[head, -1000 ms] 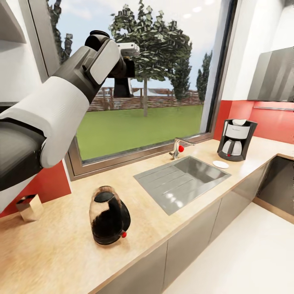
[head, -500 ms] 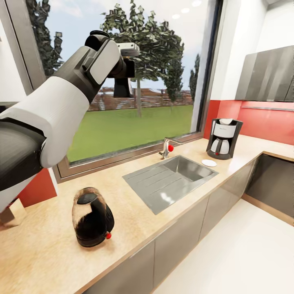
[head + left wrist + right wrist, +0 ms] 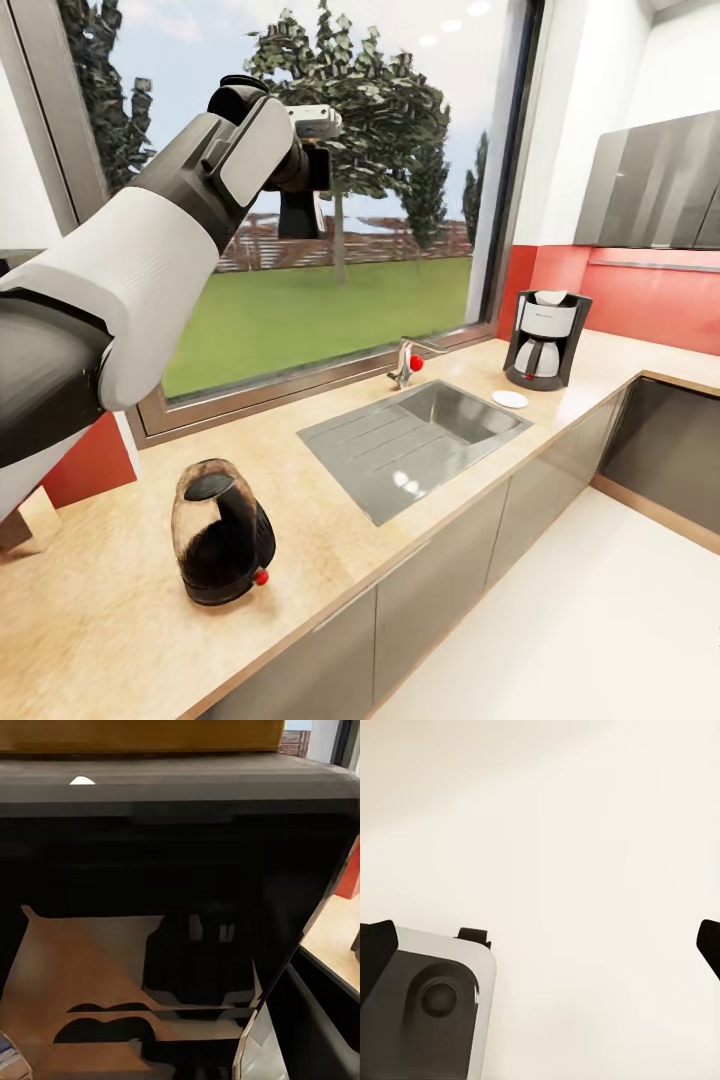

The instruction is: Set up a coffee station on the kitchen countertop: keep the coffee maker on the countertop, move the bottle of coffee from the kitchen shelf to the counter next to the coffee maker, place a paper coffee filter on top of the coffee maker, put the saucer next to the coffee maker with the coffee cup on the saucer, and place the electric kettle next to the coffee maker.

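The electric kettle [image 3: 220,545] stands on the kitchen countertop [image 3: 320,525] at the near left, its red switch facing me. Far along the counter to the right is the coffee maker [image 3: 545,340], with a white shape on its top that is too small to identify. The saucer [image 3: 510,399] lies just in front of it. My left arm is raised high before the window, well above the kettle. Its gripper [image 3: 300,212] shows as a dark end piece whose fingers I cannot make out. In the right wrist view, my right gripper [image 3: 542,943] is open over pale floor and holds nothing.
A steel sink [image 3: 430,440] with a faucet [image 3: 405,362] is set into the counter between the kettle and the coffee maker. Glossy grey wall cabinets [image 3: 655,180] hang at the right. The counter turns a corner at the far right. Pale floor [image 3: 600,620] lies in front.
The camera has swung, so the whole scene has shifted left in the picture. The kettle, coffee maker and saucer keep their places on the counter. The left arm holds its pose.
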Robot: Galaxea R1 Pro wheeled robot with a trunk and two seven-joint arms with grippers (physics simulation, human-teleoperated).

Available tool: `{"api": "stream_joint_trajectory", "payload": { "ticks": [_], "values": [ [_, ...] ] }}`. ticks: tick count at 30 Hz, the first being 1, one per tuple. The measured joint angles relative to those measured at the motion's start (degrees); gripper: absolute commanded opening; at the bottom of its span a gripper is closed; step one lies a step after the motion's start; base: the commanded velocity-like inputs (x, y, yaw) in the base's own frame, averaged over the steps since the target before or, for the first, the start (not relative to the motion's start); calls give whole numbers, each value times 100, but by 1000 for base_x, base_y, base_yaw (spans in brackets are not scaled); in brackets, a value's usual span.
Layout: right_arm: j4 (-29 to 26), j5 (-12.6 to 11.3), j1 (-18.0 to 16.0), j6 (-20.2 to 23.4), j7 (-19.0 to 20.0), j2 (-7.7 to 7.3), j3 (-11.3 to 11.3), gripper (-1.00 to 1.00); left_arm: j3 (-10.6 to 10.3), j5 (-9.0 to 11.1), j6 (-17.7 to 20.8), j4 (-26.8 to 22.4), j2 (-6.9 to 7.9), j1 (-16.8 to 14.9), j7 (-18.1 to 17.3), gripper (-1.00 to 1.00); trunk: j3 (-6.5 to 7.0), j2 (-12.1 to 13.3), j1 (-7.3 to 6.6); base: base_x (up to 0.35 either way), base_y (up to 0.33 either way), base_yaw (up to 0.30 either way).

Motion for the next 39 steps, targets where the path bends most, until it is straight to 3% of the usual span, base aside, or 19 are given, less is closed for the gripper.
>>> {"api": "stream_joint_trajectory", "payload": {
  "ticks": [15, 28, 35, 37, 39],
  "values": [
    [-2, 7, 5, -1, 8, 0, 0, 100, -1, 11, -2, 18, 0, 0, 5, -100, 0, 0, 0, 0, -4, -215],
    [-1, 5, 5, -2, 5, 0, 0, 100, 10, 19, -2, 35, 0, 2, 9, -100, 0, 0, 0, 0, -237, -108],
    [-1, 7, 5, -1, 6, 0, 0, 100, -4, 22, -5, 48, 0, 51, -6, -100, -1, 1, 0, 0, -20, -240],
    [-1, 7, 5, -1, 8, 0, 0, 100, -8, 61, -433, 21, 0, 349, -238, -100, -2, 3, 1, 0, -1, -248],
    [-1, 7, 4, -1, 8, 0, 0, 100, -10, 38, -603, 16, 0, 471, -388, -100, -1, 1, 0, 0, 0, -248]
  ]
}}
